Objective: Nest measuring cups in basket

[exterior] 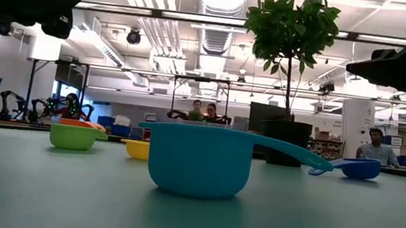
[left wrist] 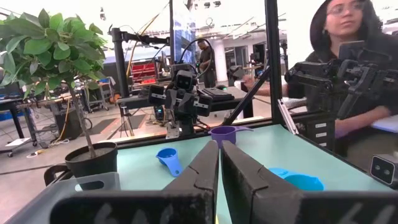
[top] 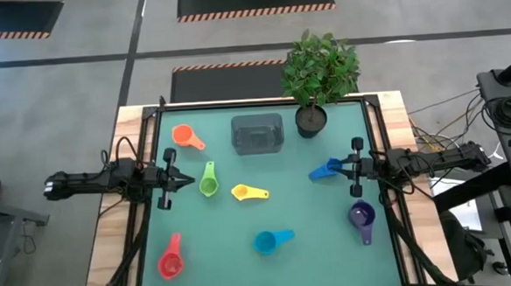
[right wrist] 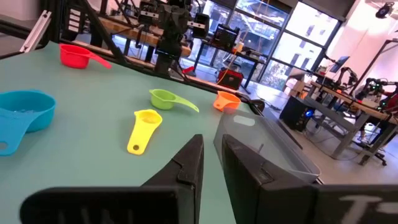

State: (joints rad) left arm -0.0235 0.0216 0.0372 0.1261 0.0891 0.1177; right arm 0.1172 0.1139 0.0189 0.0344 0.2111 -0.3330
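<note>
Seven measuring cups lie apart on the green table: orange (top: pixel 185 136), green (top: pixel 208 180), yellow (top: pixel 248 192), dark blue (top: pixel 325 170), light blue (top: pixel 269 240), purple (top: pixel 363 216) and red (top: pixel 171 259). Each rests on its base. The empty translucent grey basket (top: pixel 257 134) stands near the far edge. My left gripper (top: pixel 187 177) hovers at the table's left, its shut fingers pointing at the green cup. My right gripper (top: pixel 340 167) hovers at the right above the dark blue cup, fingers a narrow gap apart (right wrist: pixel 212 149). In the low view both arms hang well above the tabletop.
A leafy plant in a dark round pot (top: pixel 310 121) stands just right of the basket at the far edge. A black frame (top: pixel 374 154) borders the table. People (left wrist: pixel 348 68) sit and stand beyond the table. Open green surface lies between the scattered cups.
</note>
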